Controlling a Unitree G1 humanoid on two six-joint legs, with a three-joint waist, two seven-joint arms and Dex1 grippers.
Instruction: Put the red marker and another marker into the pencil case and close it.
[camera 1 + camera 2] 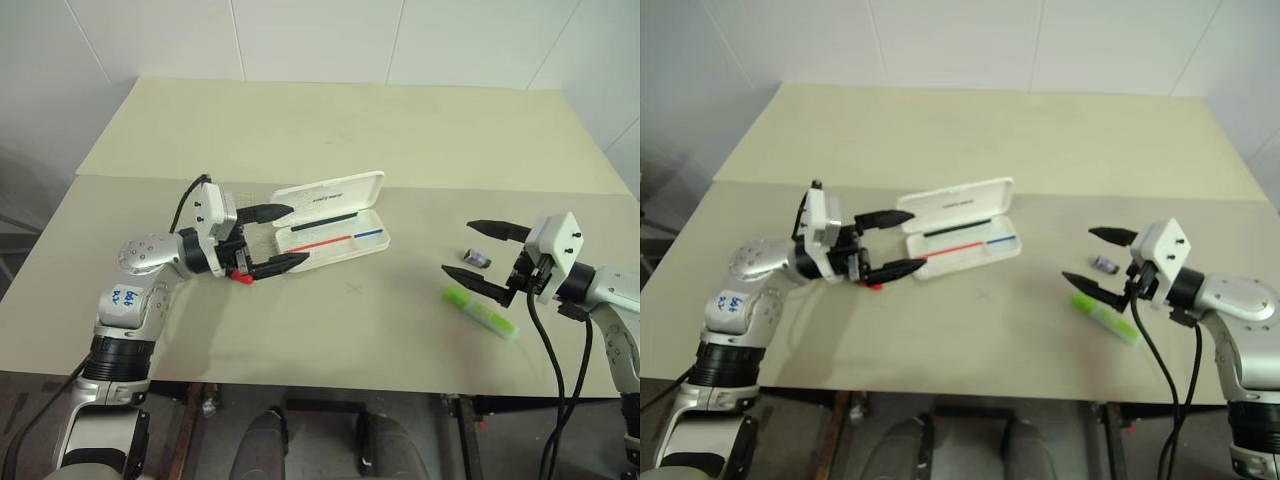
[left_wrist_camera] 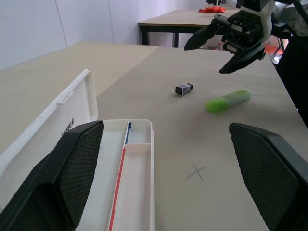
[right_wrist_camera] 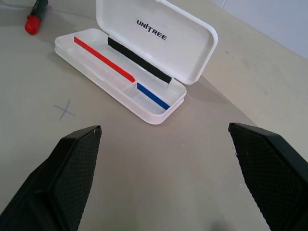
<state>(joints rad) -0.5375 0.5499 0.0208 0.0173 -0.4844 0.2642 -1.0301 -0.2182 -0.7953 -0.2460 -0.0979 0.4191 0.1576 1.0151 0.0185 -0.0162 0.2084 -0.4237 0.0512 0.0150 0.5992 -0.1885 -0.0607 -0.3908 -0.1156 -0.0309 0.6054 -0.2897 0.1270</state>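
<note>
While open, the left gripper [image 1: 282, 240] hovers beside the red marker [image 1: 241, 277]

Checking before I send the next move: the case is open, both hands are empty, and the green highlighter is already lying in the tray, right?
Not quite. The green highlighter lies on the table near the right hand, not in the tray; the left eye view shows it. The pencil case is open, and both the right hand and the left hand are empty.

Pencil case [image 3: 154, 43] was glossy smooth white plastic. Table [image 1: 330, 130] looked matt beige, smooth. Gripper fingers [image 2: 72, 168] had black textured pads. Green highlighter [image 2: 228, 100] looked like plastic, slightly shiny.
</note>
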